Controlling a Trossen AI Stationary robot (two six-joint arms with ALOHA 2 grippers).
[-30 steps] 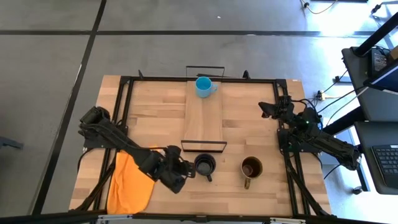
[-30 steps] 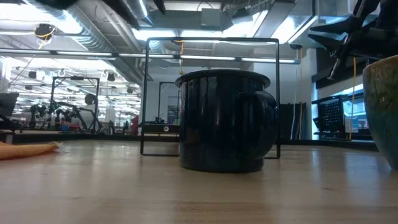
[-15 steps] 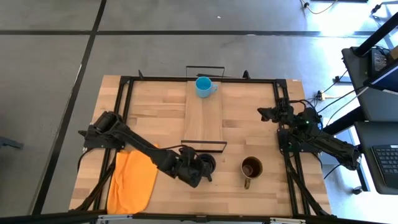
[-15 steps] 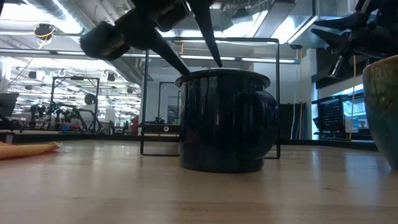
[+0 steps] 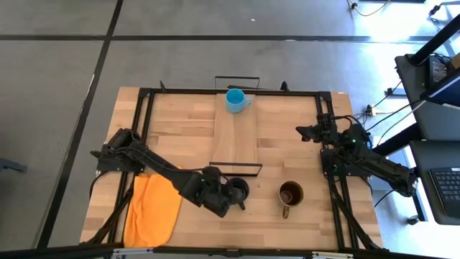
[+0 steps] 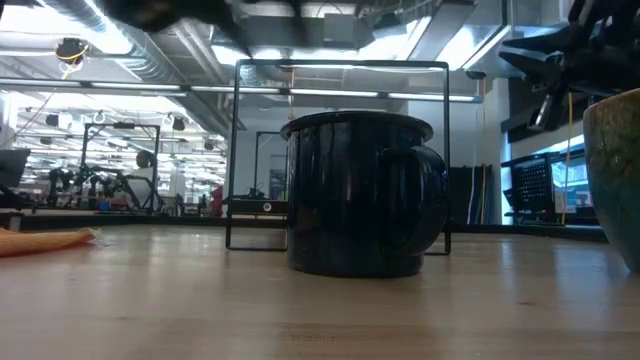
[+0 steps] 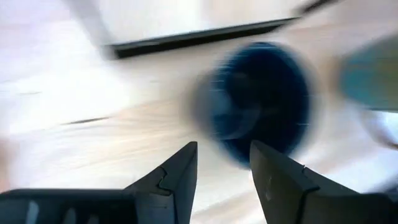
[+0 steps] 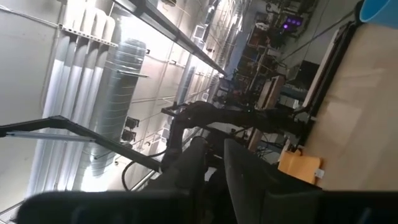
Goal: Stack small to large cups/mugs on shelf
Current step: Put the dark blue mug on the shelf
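The black cup (image 5: pixel 238 190) stands upright on the tabletop just near of the shelf's near wire frame, and fills the middle of the low view (image 6: pixel 360 195). My left gripper (image 5: pixel 228 196) is open and hovers just left of and above it, touching nothing. The cup shows blurred ahead of the fingertips in the left wrist view (image 7: pixel 261 99). The olive-yellow cup (image 5: pixel 291 194) stands on the tabletop to the right. The light-blue cup (image 5: pixel 234 99) stands on the far end of the shelf (image 5: pixel 235 140). My right gripper (image 5: pixel 307 131) is shut and empty by the table's right side.
An orange cloth (image 5: pixel 152 210) lies at the table's near left, under the left arm. The shelf's black wire frames (image 5: pixel 235 167) stand at its near and far ends. A desk with equipment (image 5: pixel 438 108) stands beyond the table's right edge.
My left gripper has gone a little toward the table's right edge, close by the black cup. Half a second ago its open fingers stood at the cup's rim. In the low view it is now higher. The cup has kept its place.
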